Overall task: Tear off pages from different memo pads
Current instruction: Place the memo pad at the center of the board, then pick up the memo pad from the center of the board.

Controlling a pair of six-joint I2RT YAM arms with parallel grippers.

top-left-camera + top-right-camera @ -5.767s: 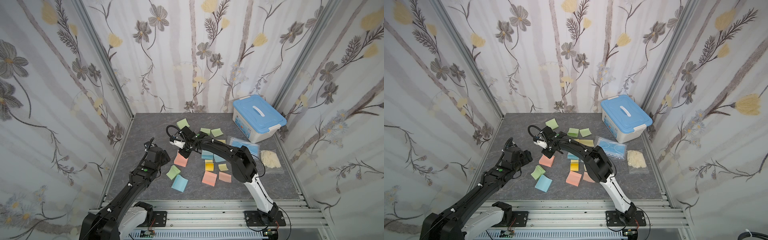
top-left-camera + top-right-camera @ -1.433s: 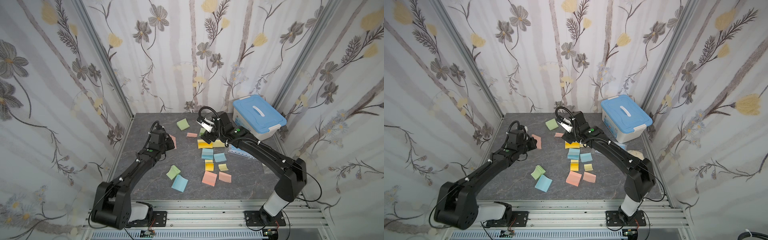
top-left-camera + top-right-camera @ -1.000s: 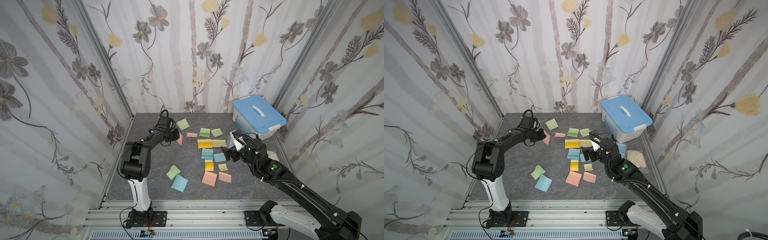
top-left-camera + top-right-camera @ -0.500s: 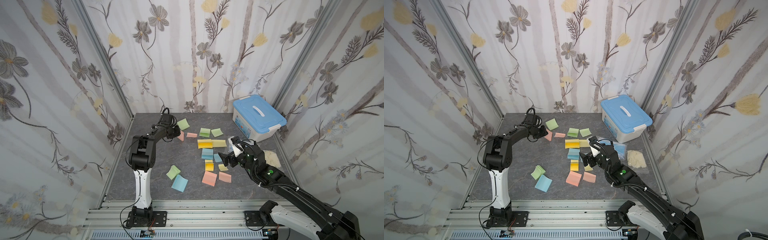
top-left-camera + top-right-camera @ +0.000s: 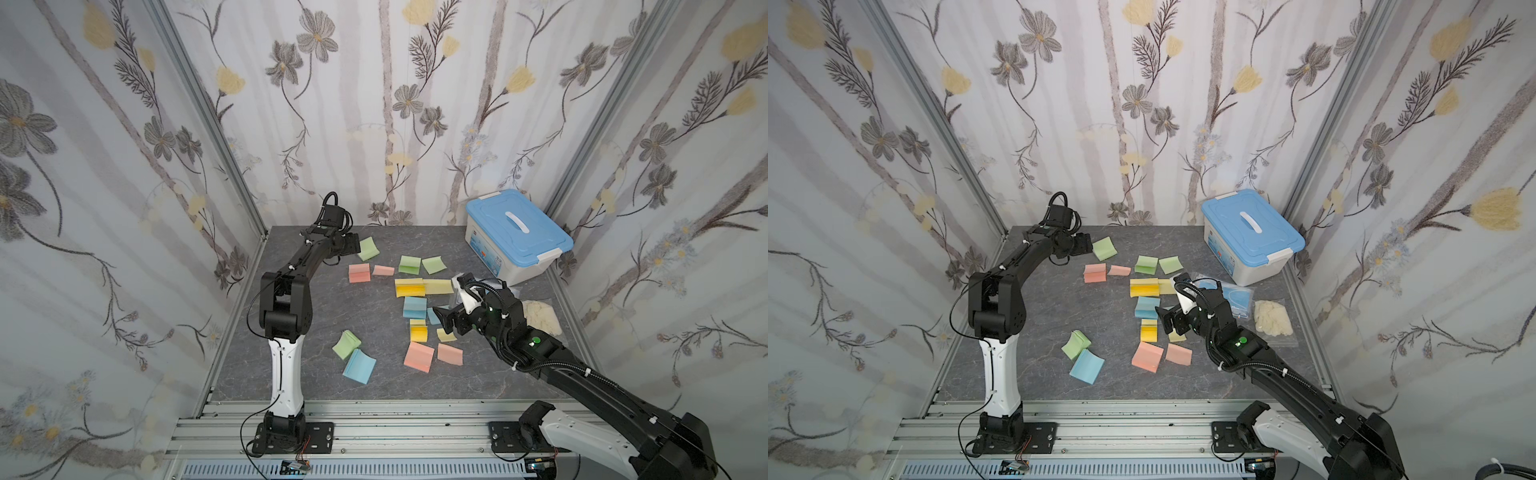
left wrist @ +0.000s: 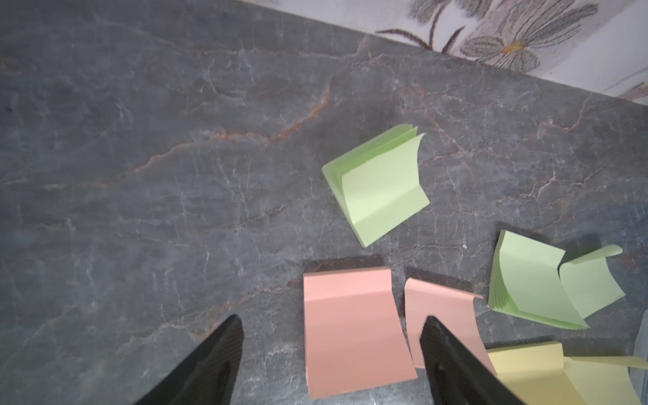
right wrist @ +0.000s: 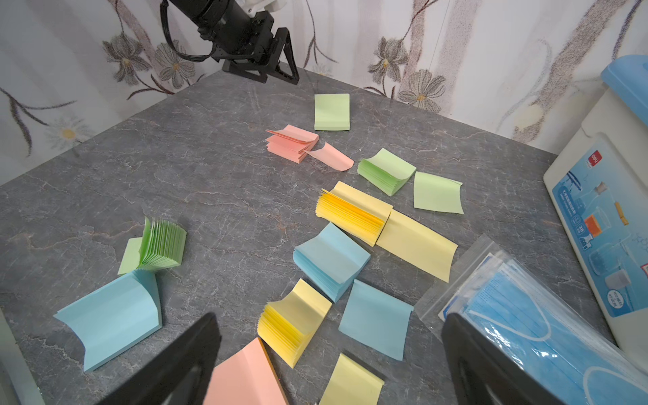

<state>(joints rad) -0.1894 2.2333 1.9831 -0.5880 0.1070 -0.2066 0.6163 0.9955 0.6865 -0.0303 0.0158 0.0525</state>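
At back-left, left gripper [image 6: 332, 318] hangs open, empty, near salmon pad [image 6: 350, 336]; right gripper [image 7: 331, 315] open too, so best pin next pad w/ one, peel 1 sheet slowly.

- Salmon pad [image 7: 292, 143]: a thick block with its top leaves fanned up. A curled salmon page [image 7: 331, 156] touches its edge.
- Far green pad [image 7: 332, 111]: leaves bent up, alone at the back of the desk [image 7: 175, 196].
- Middle green pad [image 7: 384, 170]: top leaf curling, with a single green page [image 7: 437, 193] just beside it.
- Large yellow pad [image 7: 354, 210]: leaves fanned, touching a pale yellow page [image 7: 417, 243].
- Light blue pad [image 7: 331, 259]: top leaf bowed, with a blue page [image 7: 375, 319] and a small yellow pad [image 7: 294, 324] just beside it.
- Fanned green pad [image 7: 161, 245]: well apart from the cluster, touching a bowed blue pad [image 7: 108, 315].
- Front salmon pad [image 7: 242, 378]: flat, near a small yellow page [image 7: 350, 384].
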